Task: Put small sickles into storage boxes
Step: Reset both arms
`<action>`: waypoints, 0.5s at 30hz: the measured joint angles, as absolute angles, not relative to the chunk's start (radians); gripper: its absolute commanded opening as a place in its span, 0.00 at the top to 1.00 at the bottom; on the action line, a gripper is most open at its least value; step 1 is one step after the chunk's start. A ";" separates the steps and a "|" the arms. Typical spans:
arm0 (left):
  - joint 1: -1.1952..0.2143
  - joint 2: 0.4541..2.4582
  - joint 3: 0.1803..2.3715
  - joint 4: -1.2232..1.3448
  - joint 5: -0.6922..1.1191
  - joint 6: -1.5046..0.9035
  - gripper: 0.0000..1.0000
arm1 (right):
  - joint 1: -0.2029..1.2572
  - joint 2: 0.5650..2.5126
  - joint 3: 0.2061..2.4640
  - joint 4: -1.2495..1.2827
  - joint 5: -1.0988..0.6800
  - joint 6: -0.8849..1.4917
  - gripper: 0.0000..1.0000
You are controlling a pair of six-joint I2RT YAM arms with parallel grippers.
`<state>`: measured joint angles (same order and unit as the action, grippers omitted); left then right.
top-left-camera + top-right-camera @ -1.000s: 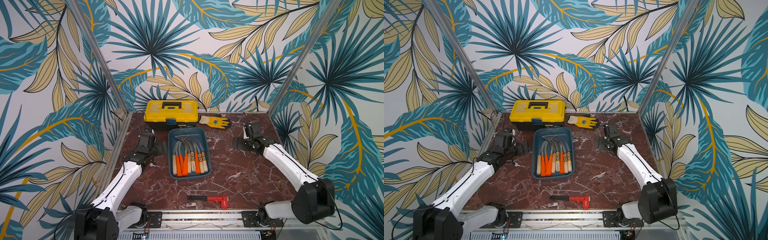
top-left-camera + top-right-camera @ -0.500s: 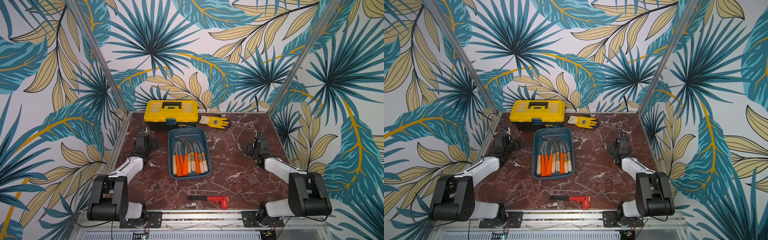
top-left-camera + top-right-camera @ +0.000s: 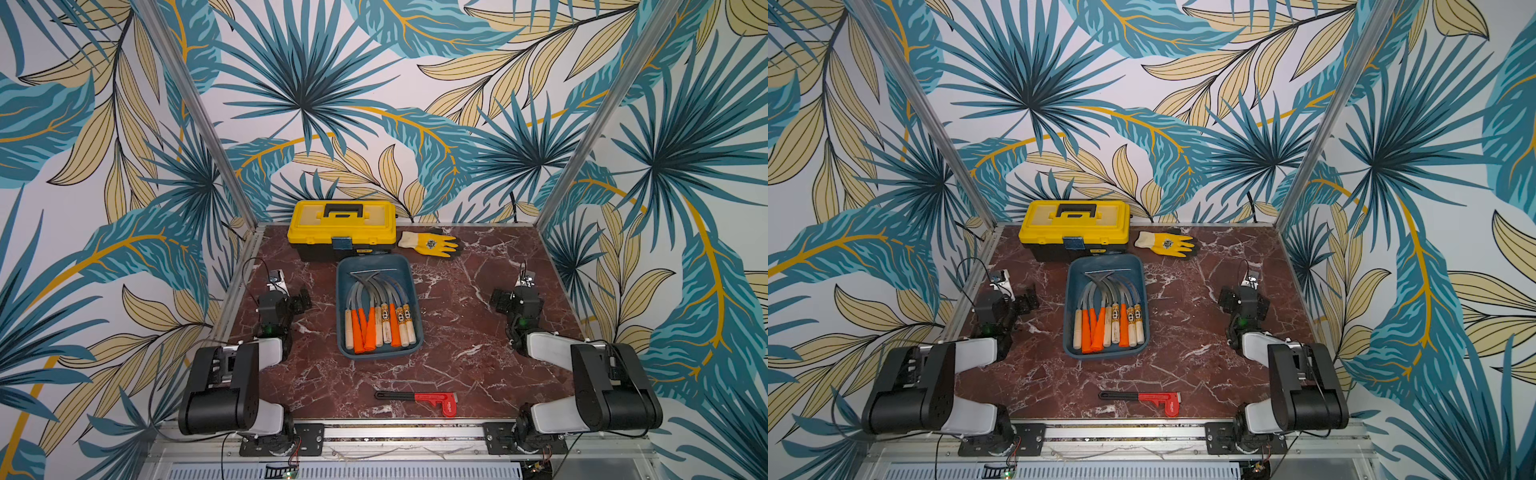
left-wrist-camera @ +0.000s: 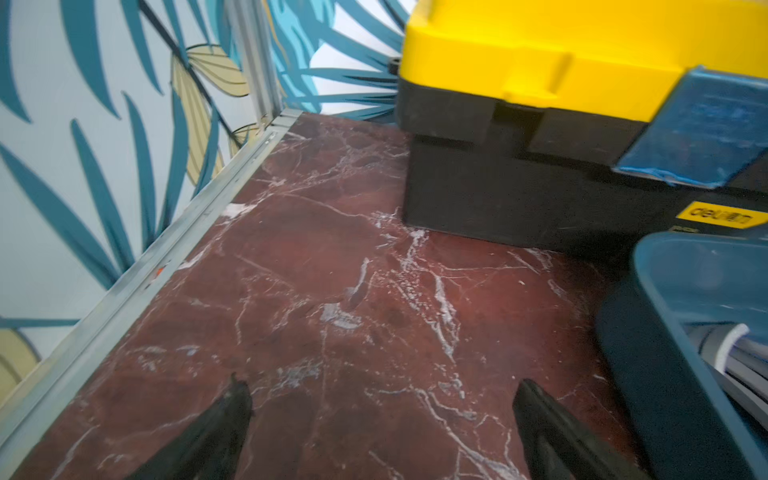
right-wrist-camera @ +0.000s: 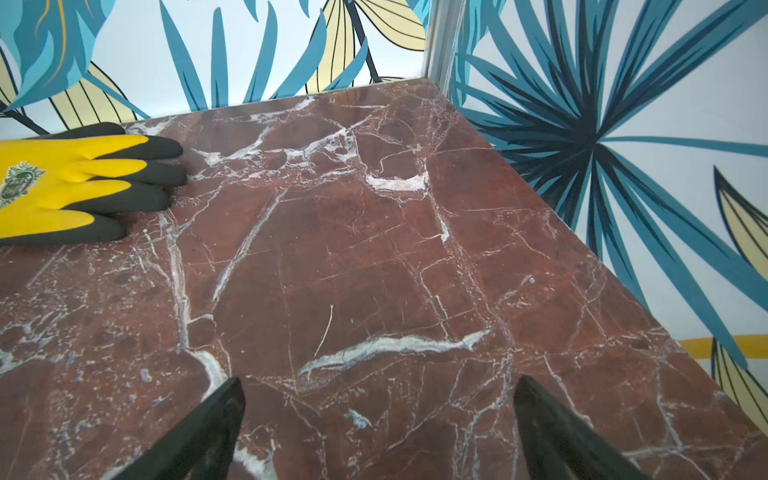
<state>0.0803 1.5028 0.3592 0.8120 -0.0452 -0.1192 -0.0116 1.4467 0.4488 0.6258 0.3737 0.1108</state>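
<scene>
Both my tools stand spread wide, gripping nothing: my left gripper (image 4: 382,386) sits at 9 o'clock from the storage box (image 3: 372,262) and my right gripper (image 5: 378,386) at 3 o'clock, each well apart from it. The small sickles (image 3: 376,320) lie side by side inside the box, handles toward 6 o'clock. The yellow toolbox (image 3: 341,220) sits just beside it at 12 o'clock.

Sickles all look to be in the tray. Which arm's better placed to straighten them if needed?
Left, probably: the left fingers, open, sit nearer the tray, whose corner shows in the left wrist view. The right fingers, also open, face only the glove and tabletop.
</scene>
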 measured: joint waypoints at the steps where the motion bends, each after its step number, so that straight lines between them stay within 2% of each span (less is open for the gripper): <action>1: 0.073 1.528 0.350 0.841 -0.049 -0.115 0.01 | -0.012 1.447 0.449 0.640 0.374 0.110 0.00; 9: 0.059 1.564 0.332 0.963 -0.042 -0.073 0.01 | -0.012 1.478 0.391 0.818 0.331 0.080 0.00; 15: 0.052 1.563 0.365 0.949 0.029 -0.032 0.00 | -0.012 1.485 0.388 0.824 0.323 0.077 0.01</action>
